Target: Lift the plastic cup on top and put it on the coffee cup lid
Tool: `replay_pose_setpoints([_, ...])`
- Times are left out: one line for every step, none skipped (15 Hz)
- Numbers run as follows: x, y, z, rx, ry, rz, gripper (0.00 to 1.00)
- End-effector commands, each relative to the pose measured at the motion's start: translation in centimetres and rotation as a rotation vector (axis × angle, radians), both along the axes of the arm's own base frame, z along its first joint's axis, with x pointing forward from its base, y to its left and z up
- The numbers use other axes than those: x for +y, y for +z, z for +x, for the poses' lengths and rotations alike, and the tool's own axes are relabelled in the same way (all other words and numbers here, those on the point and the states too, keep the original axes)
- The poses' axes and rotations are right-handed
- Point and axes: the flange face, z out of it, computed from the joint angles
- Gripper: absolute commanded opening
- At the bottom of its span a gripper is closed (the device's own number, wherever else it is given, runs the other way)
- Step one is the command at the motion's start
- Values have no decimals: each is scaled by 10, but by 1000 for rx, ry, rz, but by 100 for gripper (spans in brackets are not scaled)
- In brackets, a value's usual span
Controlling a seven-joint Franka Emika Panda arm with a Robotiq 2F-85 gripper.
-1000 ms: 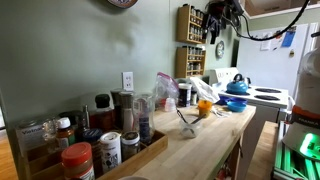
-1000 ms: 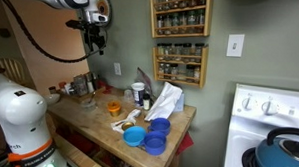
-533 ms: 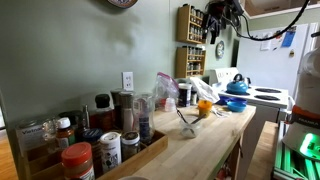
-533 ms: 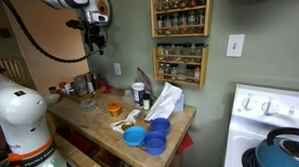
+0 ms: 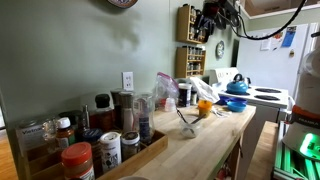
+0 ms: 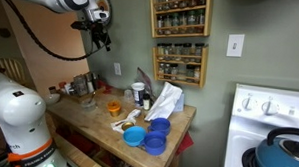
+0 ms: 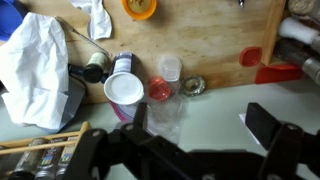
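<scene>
One plastic cup [image 7: 169, 68] and one coffee cup lid [image 7: 124, 88] sit beyond the gripper [image 7: 200, 125], its fingers spread wide and empty; labels too blurred to read.

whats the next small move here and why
Probably lower toward the clear plastic cup, shifting to centre over it. In an exterior view the gripper hangs high above the counter, and in the wrist view its jaws look open and empty. The cup stands untouched just beside the white coffee cup lid.
</scene>
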Motion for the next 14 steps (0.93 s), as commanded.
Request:
replay_pose_setpoints([14,-23,22,-8,-25,-50,100])
replay_pose_setpoints([18,-33,26,12,-28,-48,100])
replay_pose_setpoints([25,-53,30,72,-48,-47,100])
replay_pose_setpoints([30,-66,32,104,-57,-51,100])
replay_pose_setpoints([33,-86,34,128,-79,-59,100])
replay_pose_setpoints([35,-101,37,143,-95,-71,100])
replay_pose_setpoints([33,-123,42,169,-87,-75,100])
replay_pose_setpoints([34,-139,45,220,-50,-32,100])
replay_pose_setpoints([39,-149,45,246,12,39,100])
replay_pose_setpoints([36,-127,42,210,-44,-30,100])
replay_pose_setpoints([37,-138,45,228,-34,-23,100])
replay_pose_setpoints([37,-139,47,230,-35,-25,100])
replay_pose_setpoints([37,-136,48,224,-35,-24,100])
replay_pose_setpoints([37,-133,47,217,-35,-23,100])
